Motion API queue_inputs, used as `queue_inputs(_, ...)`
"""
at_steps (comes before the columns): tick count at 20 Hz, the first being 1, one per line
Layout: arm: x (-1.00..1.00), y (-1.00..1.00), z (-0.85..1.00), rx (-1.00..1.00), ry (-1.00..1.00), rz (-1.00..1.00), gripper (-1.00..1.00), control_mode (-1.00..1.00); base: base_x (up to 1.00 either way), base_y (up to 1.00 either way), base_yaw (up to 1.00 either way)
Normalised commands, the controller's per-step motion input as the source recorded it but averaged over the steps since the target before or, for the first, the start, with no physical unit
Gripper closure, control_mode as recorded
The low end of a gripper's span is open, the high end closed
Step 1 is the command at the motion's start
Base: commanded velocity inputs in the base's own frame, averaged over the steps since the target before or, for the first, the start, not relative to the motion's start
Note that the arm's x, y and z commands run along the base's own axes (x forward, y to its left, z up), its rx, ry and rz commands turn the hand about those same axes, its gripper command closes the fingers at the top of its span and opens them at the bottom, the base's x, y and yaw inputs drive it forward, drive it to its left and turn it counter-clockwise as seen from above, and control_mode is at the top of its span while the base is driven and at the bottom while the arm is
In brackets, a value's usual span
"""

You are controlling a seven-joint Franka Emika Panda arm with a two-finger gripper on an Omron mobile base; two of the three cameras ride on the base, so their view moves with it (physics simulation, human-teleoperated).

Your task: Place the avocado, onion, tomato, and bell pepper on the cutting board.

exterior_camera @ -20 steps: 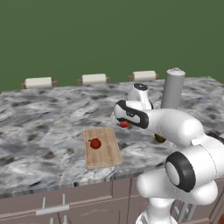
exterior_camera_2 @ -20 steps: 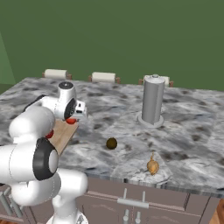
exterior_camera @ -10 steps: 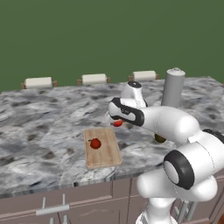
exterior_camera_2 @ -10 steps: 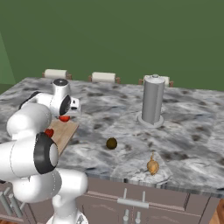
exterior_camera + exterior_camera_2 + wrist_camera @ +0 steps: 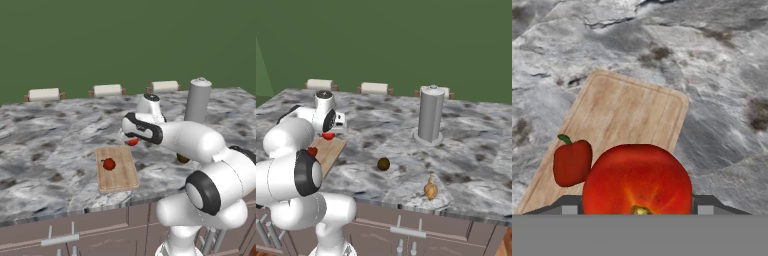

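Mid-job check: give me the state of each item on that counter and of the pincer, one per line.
pincer: shut on the tomato, above the far end of the board
tomato: held, off the board
bell pepper: lying on the cutting board
cutting board: flat on the counter near its front edge
avocado: on the counter, not yet moved
onion: on the counter near the front edge, not yet moved

no readable text, labels or signs anywhere

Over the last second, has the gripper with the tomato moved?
Yes. The gripper carried the tomato leftward, away from the grey canister, toward the cutting board.
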Motion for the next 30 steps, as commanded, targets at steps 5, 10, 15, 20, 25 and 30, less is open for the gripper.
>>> queue_inputs(5, 0.0, 0.04, -0.19, 0.0, 0.0, 0.0, 1.0, -1.0, 0.0, 0.0, 0.0)
queue_inputs(10, 0.01, 0.04, -0.17, 0.0, 0.01, 0.0, 1.0, -1.0, 0.0, 0.0, 0.0)
queue_inputs(15, 0.0, 0.07, -0.15, 0.0, 0.02, 0.0, 1.0, -1.0, 0.0, 0.0, 0.0)
queue_inputs(20, 0.05, 0.08, -0.11, 0.0, 0.04, 0.0, 1.0, -1.0, 0.0, 0.0, 0.0)
queue_inputs(25, 0.09, 0.1, -0.13, 0.0, 0.04, 0.0, 1.0, -1.0, 0.0, 0.0, 0.0)
queue_inputs(30, 0.04, 0.05, -0.24, 0.0, 0.0, 0.0, 1.0, -1.0, 0.0, 0.0, 0.0)
